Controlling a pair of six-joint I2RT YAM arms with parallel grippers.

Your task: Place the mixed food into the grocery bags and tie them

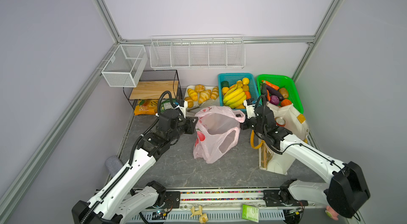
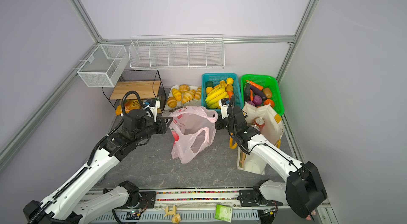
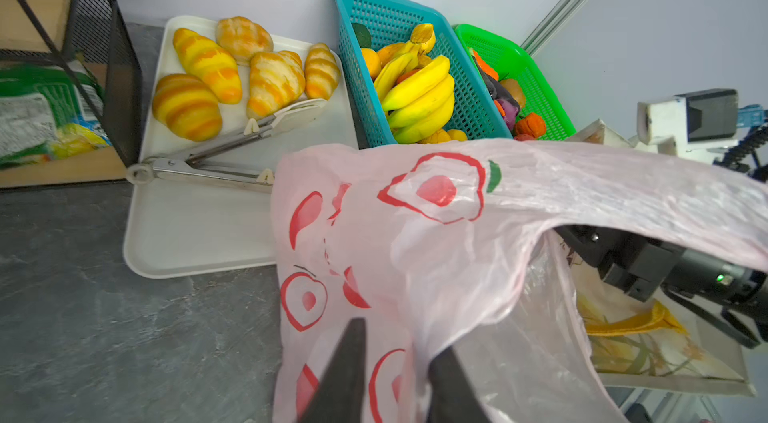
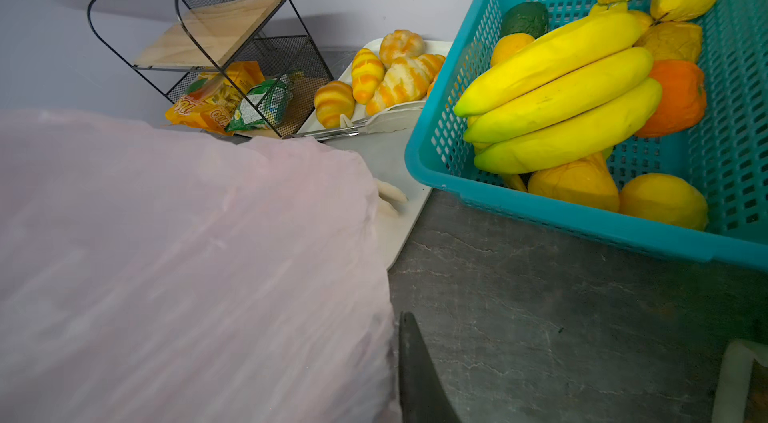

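Pink and thin, the translucent plastic bag with red fruit prints (image 1: pixel 217 132) stands on the grey stone-look table (image 1: pixel 176 165) between my two arms, in front of the teal plastic basket (image 1: pixel 253 78) that holds the yellow toy bananas (image 1: pixel 234 98). I judge the step in hand to be spreading its mouth for loading: the mouth gapes upward in both top views and I see nothing inside. My left gripper (image 3: pixel 401 335) has its jaws a modest way apart, with film lying between them, loose rather than pinched as far as I can tell. My right gripper (image 1: pixel 243 122) sits at the opposite handle loop. Its wrist view shows one finger (image 4: pixel 419 371) against the film and hides the other, yet the rim runs taut toward it, so I read those jaws as closed on the bag. The film looks held up and fairly taut. Beside it, the cream canvas tote with yellow-orange handles (image 1: pixel 293 123) already holds a red-orange drinks can (image 1: pixel 280 121). Next I need one arm keeping the mouth open while the other reaches to the basket for fruit.
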